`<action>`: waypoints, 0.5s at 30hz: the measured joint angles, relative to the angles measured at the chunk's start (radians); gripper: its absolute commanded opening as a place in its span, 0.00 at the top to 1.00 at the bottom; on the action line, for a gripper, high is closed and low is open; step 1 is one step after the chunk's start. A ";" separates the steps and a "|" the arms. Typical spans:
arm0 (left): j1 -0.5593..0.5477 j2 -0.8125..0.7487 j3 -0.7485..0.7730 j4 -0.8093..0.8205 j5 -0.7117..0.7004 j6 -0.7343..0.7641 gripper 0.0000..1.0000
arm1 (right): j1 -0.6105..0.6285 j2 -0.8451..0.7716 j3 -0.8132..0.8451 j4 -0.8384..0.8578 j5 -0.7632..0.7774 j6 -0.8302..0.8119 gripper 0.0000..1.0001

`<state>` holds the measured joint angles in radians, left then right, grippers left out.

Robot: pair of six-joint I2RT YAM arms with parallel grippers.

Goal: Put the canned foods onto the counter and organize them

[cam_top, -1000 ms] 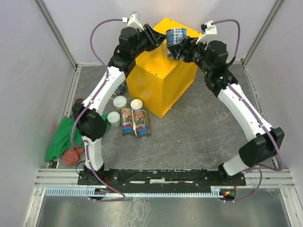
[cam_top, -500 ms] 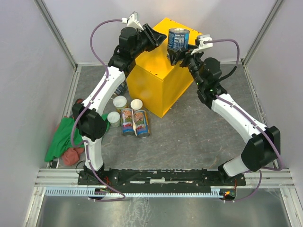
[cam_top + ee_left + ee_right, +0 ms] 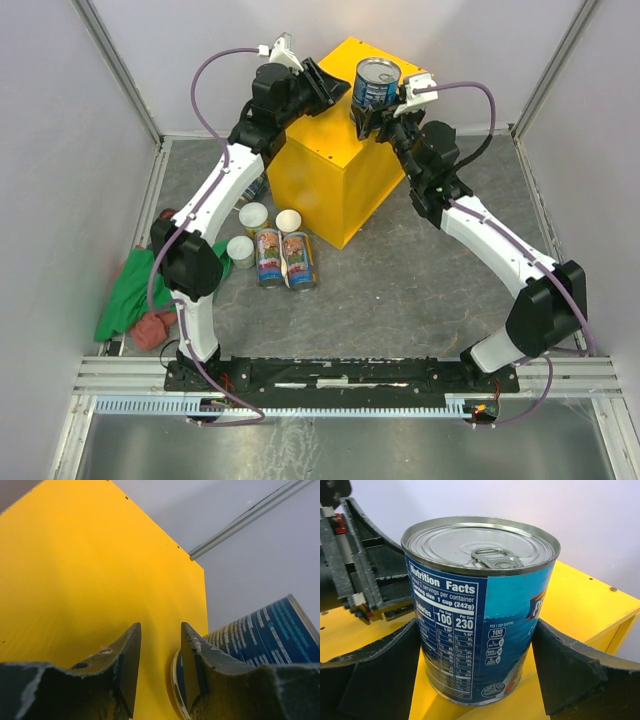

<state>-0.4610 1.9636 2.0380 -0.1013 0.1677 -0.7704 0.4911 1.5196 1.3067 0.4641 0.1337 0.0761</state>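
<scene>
A wide blue-labelled can (image 3: 377,82) is held upright just over the top of the yellow counter (image 3: 330,170), near its far right corner. My right gripper (image 3: 375,112) is shut on it, one finger on each side of the can (image 3: 480,605). My left gripper (image 3: 335,88) hovers over the counter's top just left of that can (image 3: 265,635); its jaws are partly open with nothing between them (image 3: 161,627). On the floor left of the counter stand three small pale-lidded cans (image 3: 254,214), and two tall colourful cans (image 3: 285,259) lie side by side. Another can (image 3: 256,187) peeks out behind my left arm.
A green cloth (image 3: 130,290) and red lumps (image 3: 153,328) lie on the grey floor at the left. Pale walls close in the far side and both flanks. My left forearm (image 3: 225,180) reaches over the floor cans.
My right gripper has swung the blue can from tilted to upright and lowered it a little over the counter's top. The left gripper has hardly moved.
</scene>
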 measured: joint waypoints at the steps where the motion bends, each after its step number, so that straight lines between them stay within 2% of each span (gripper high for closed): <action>1: 0.000 -0.005 -0.006 0.000 0.000 0.000 0.56 | 0.000 0.006 0.013 -0.013 0.004 -0.001 0.71; 7: 0.001 -0.037 -0.050 0.004 -0.011 0.000 0.54 | -0.001 0.089 0.159 -0.141 0.043 -0.008 0.59; 15: 0.008 -0.113 -0.137 0.013 -0.057 -0.003 0.52 | -0.004 0.198 0.348 -0.290 0.082 -0.011 0.30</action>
<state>-0.4526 1.8503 1.9011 -0.0879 0.1104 -0.7734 0.4870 1.7180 1.6550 0.1738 0.2157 0.0650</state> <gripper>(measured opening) 0.469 0.860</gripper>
